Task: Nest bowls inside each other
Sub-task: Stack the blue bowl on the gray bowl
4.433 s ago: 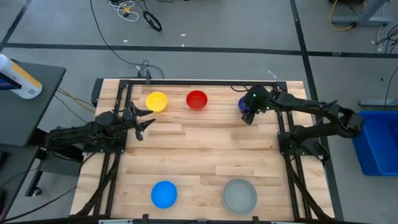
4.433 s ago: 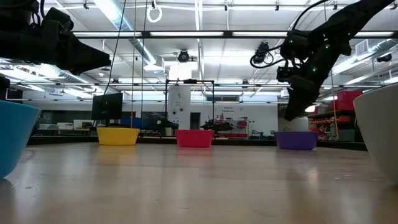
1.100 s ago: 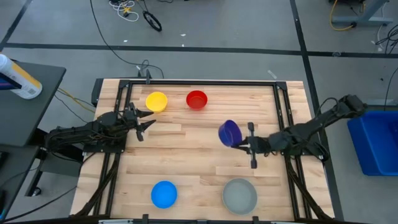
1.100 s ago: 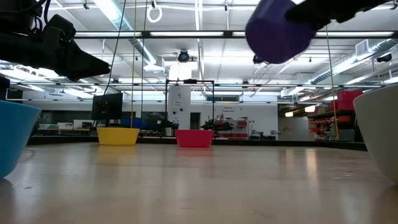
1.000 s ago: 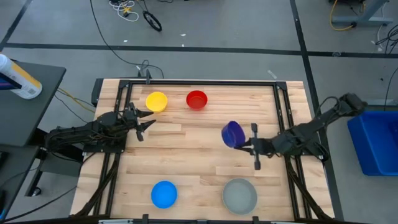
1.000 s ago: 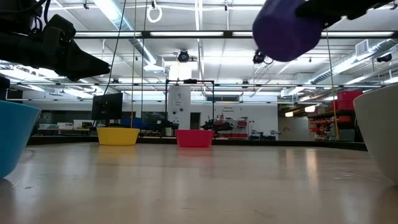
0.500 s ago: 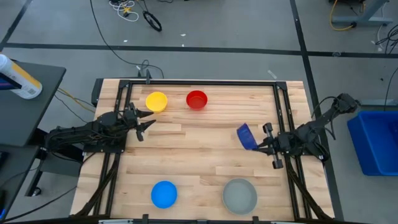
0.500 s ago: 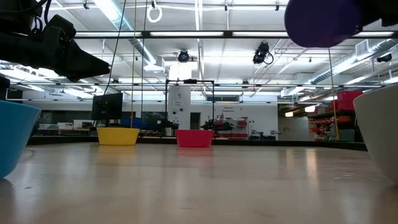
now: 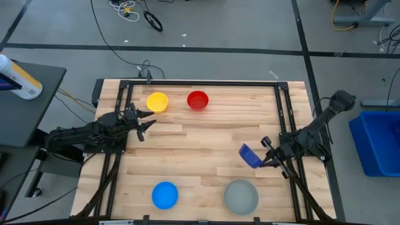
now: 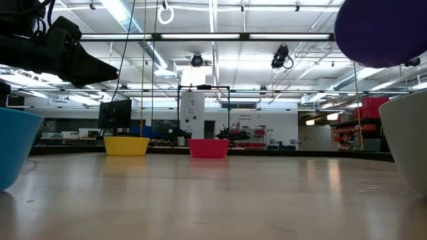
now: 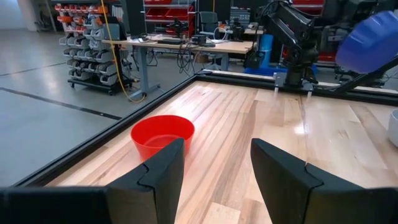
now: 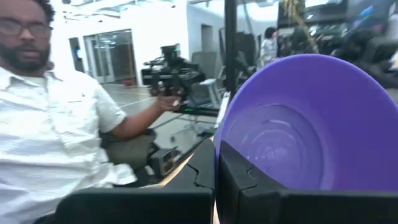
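Right gripper (image 9: 262, 160): we see it clamped on the dark blue bowl (image 9: 250, 155), tilted above the grey bowl (image 9: 241, 196).
Right wrist only: a person (image 12: 56, 118) behind.
Left gripper (image 9: 145, 123): parted, empty.
Change: the dark blue bowl has moved nearer the grey one.

My right gripper (image 9: 261, 159) pinches the dark blue bowl (image 9: 249, 155) by its rim, tilted on edge above the table, just beyond the pale grey bowl (image 9: 241, 196). The light blue bowl (image 9: 165, 195) sits near-left; the yellow bowl (image 9: 157, 102) and red bowl (image 9: 197, 100) stand side by side at the far edge.
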Controlling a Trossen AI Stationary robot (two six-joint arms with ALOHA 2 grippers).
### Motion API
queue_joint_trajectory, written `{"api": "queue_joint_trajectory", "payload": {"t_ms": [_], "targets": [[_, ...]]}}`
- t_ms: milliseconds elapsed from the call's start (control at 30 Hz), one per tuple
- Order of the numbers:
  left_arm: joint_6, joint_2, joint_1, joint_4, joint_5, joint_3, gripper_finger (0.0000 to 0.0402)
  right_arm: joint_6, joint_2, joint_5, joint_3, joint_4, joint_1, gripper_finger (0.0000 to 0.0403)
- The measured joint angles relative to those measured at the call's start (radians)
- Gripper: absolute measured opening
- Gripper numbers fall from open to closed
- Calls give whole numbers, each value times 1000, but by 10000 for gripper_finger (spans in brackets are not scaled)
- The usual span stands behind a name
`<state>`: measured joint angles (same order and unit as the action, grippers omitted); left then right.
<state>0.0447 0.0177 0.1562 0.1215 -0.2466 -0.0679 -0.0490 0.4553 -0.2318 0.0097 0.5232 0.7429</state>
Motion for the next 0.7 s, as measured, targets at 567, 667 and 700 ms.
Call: {"api": "queue_joint_trajectory", "payload": {"t_ms": [567,667,700], "targets": [[4,37,0,-5,-11,4,192,-172,360,-65,52,221,86,0],[4,37,0,-7,-23,4,192,-172,459,-62,126,220,101,0],[4,37,0,-8,-25,4,192,-172,491,-56,154,219,108,0]]}}
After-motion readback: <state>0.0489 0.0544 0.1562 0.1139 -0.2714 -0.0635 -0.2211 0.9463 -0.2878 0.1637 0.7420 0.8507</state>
